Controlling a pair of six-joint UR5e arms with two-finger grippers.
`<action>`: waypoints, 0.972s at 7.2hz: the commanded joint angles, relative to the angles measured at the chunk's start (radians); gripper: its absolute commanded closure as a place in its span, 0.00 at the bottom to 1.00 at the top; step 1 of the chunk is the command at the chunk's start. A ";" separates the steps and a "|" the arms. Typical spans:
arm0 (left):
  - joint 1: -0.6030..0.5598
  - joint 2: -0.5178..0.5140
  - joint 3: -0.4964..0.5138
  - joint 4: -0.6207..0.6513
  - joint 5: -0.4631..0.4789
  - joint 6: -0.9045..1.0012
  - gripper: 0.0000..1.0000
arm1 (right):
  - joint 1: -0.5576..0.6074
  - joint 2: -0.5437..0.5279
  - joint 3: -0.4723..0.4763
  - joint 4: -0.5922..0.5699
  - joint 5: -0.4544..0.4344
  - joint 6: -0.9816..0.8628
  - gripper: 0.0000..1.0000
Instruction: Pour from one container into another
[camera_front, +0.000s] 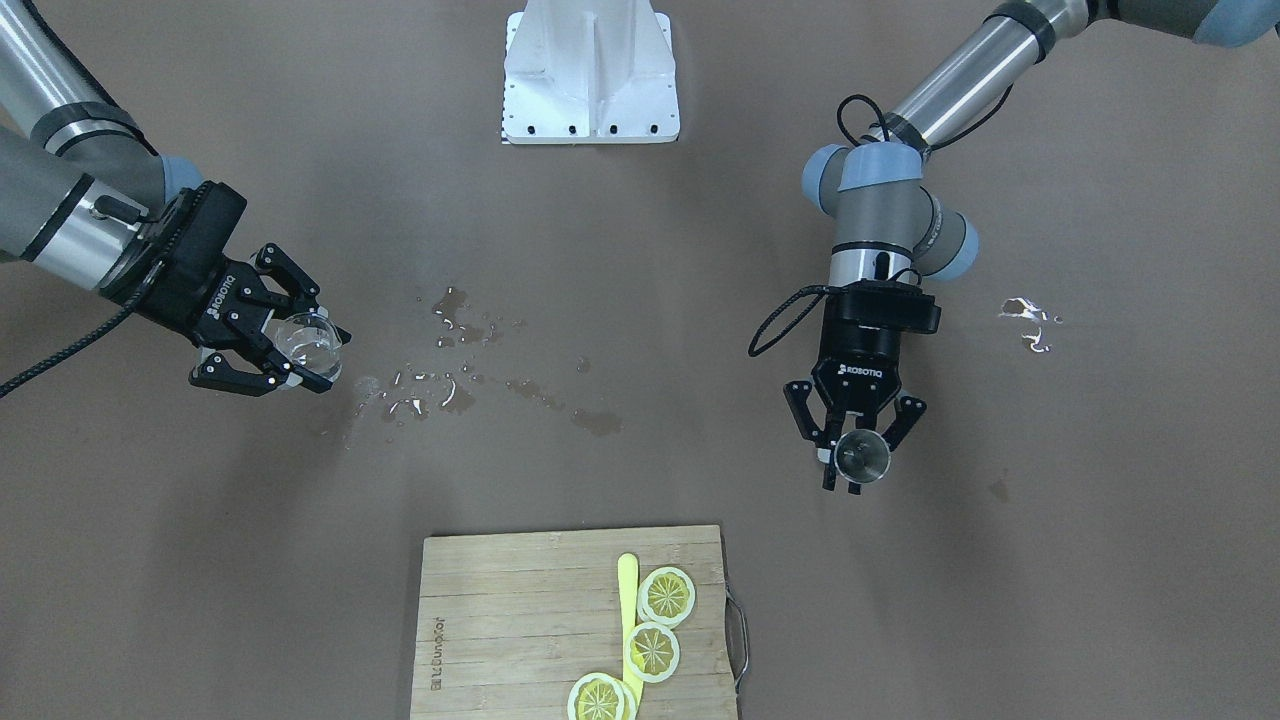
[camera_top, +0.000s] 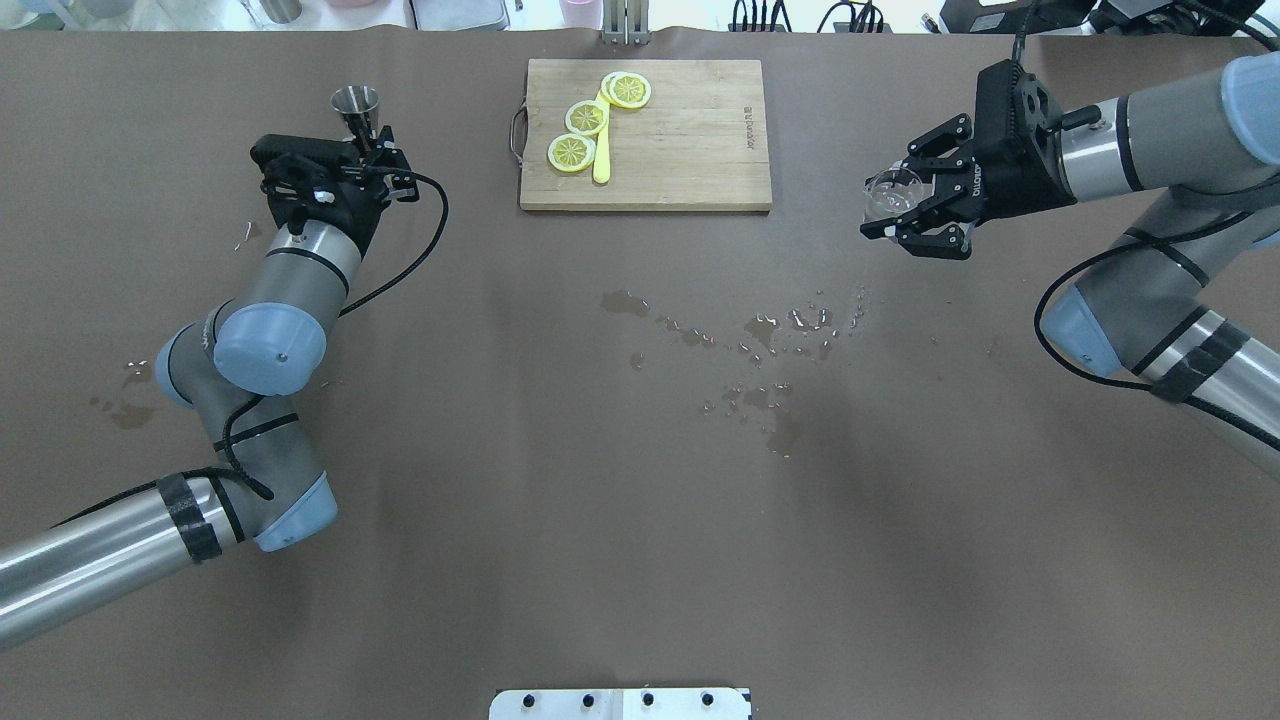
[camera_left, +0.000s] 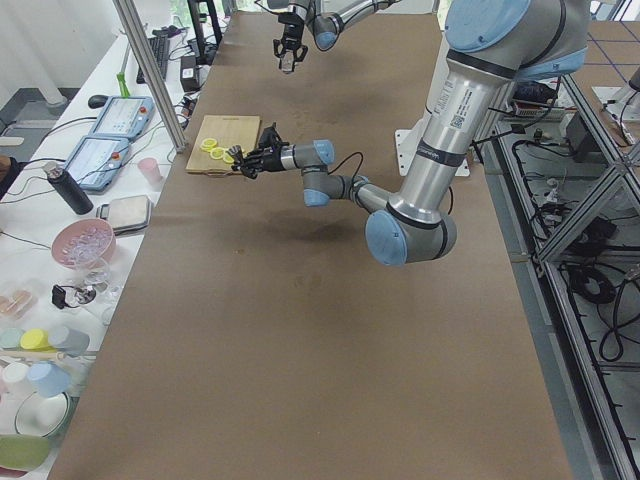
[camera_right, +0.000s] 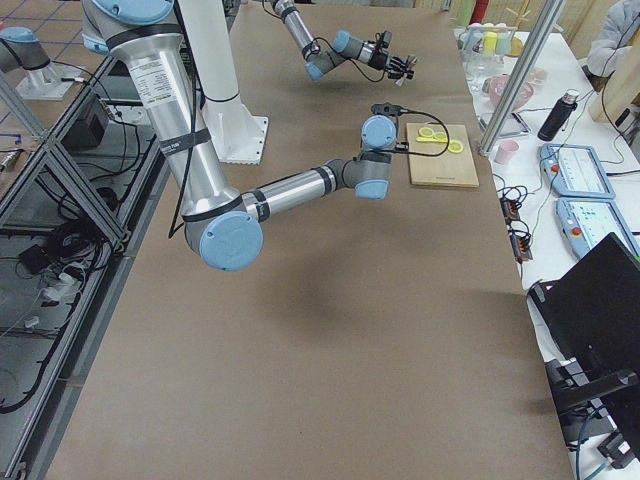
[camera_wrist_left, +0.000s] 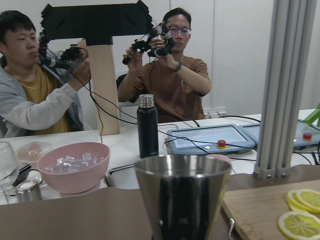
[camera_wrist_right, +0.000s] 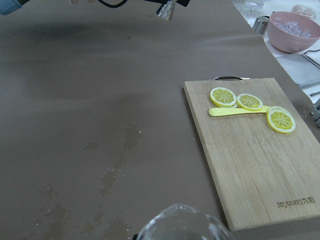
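Holding both vessels, pour not begun: that is my reading of the step.

Front-facing view: the right gripper (camera_front: 318, 360) is clamped around the tumbler (camera_front: 305, 342) at the view's left. The left gripper (camera_front: 865, 462) pinches the jigger (camera_front: 862, 455) at the view's right, one open cup facing up. The two vessels are well apart. Wet patches (camera_front: 450, 385) lie on the table (camera_front: 200, 560) between them, nearer the tumbler.

Overhead: same spread. The cutting board (camera_top: 690, 140) with lemon slices (camera_top: 572, 152) sits between the arms at the far edge, with the jigger near its handle end.

Side views: both tools are too small to judge.

Left wrist: the jigger's upper cone fills the lower frame. Its waist and lower cone are cut off. A pink bowl (camera_wrist_left: 75, 165) and two people (camera_wrist_left: 172, 90) show behind it.

Right wrist: only the tumbler's blurred rim shows at the bottom edge. I cannot tell if it holds liquid.

Next move, as I judge it: close the gap, set the tumbler's lip over the jigger's mouth, and tilt slowly. The mouth is narrow, so a spill is likely.
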 joint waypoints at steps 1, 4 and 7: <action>-0.004 -0.037 0.018 -0.035 -0.099 0.071 1.00 | -0.001 -0.005 0.115 -0.228 -0.023 -0.161 1.00; 0.006 -0.067 0.030 -0.056 -0.184 0.103 1.00 | -0.054 -0.028 0.164 -0.257 -0.065 -0.192 1.00; 0.027 -0.121 0.064 -0.055 -0.200 0.214 1.00 | -0.057 -0.015 0.155 -0.254 -0.051 -0.179 1.00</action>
